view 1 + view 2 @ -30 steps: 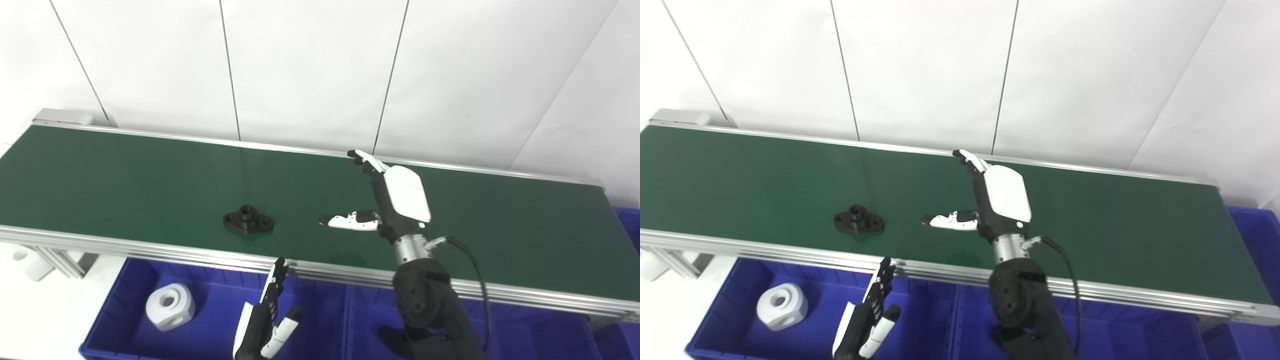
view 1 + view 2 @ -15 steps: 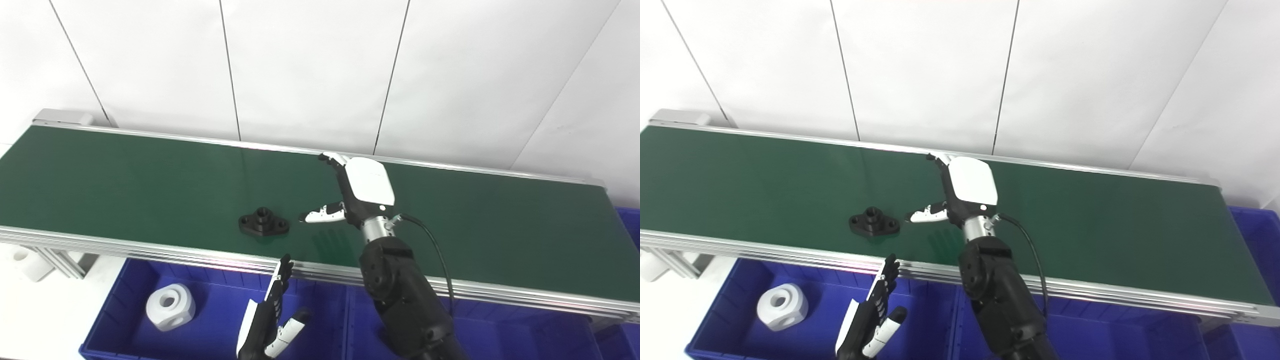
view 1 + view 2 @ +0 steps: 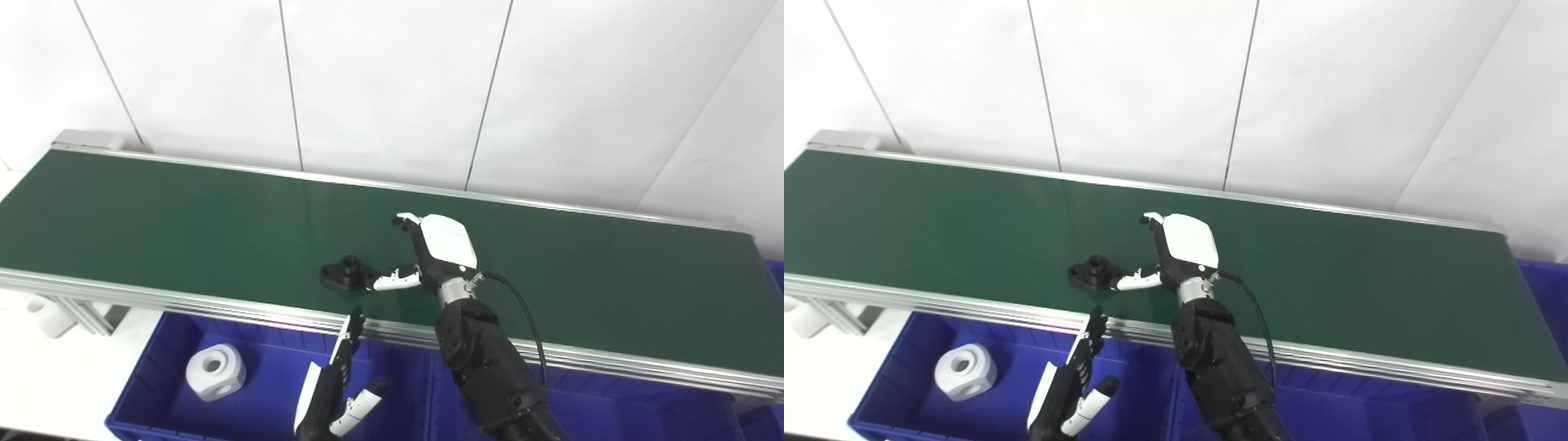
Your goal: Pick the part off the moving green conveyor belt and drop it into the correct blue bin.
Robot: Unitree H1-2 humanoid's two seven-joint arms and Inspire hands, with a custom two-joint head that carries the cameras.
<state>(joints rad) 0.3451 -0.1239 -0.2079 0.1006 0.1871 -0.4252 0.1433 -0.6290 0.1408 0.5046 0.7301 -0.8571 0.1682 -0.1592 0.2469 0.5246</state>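
White wall panels fill the top half of the frame, and below them the green conveyor belt (image 3: 184, 214) runs from the upper left down to the lower right, edged by aluminium rails.

At the lower left, under the belt's near rail, a blue bin (image 3: 165, 392) holds a white block with a round hole (image 3: 215, 380). Just right of it, at the bottom centre, the left hand (image 3: 331, 392) waits over the bin, fingers straight and apart from the thumb, holding nothing.

In the middle of the frame the black flanged part (image 3: 346, 274) lies flat on the belt near its front edge. The right hand (image 3: 429, 257) is low over the belt just to the part's right, fingers spread and thumb stretched toward the part; its tip looks to be at the flange or touching it, though contact is hard to tell. Nothing is gripped.

To grasp well, the hand probably needs to let the part slide between thumb and fingers, then close across the raised hub, timing the squeeze to the belt's travel. A second blue bin (image 3: 612, 413) lies at lower right.
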